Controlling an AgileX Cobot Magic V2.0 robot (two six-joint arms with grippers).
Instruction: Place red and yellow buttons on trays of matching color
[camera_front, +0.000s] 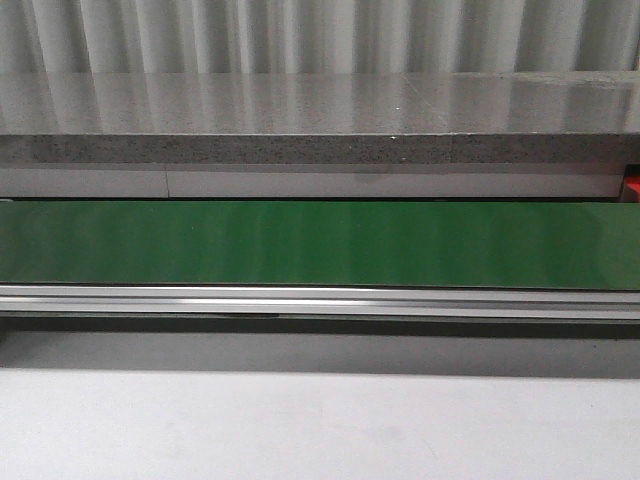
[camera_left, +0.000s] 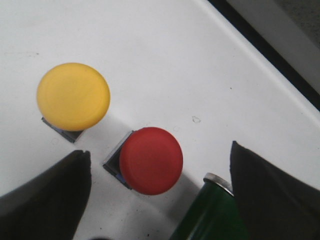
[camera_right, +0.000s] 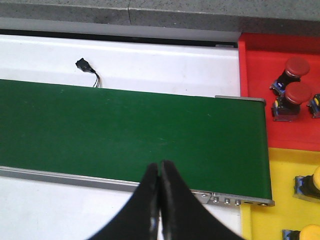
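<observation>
Under the left pincer (camera_left: 155, 200), on the white counter (camera_left: 165, 55), stand two loose buttons: one red button (camera_left: 151, 160) and one yellow button (camera_left: 73, 96), each a round cap on a small dark base. The left pincer is open, its two dark fingers (camera_left: 45, 200) spread wide, and the red button sits just ahead of the gap, between the fingers' lines; the yellow button lies beside it, apart. The end of the green belt (camera_left: 212, 215) shows by one finger. The left arm is plainly nearer both, so I judge the red one the likely pick. The right pincer (camera_right: 160, 172) is closed and empty above the belt. Beyond the belt's end, the red tray (camera_right: 255, 100) holds two red buttons, with a third partly cut off; the yellow tray (camera_right: 280, 165) shows two yellow ones.
</observation>
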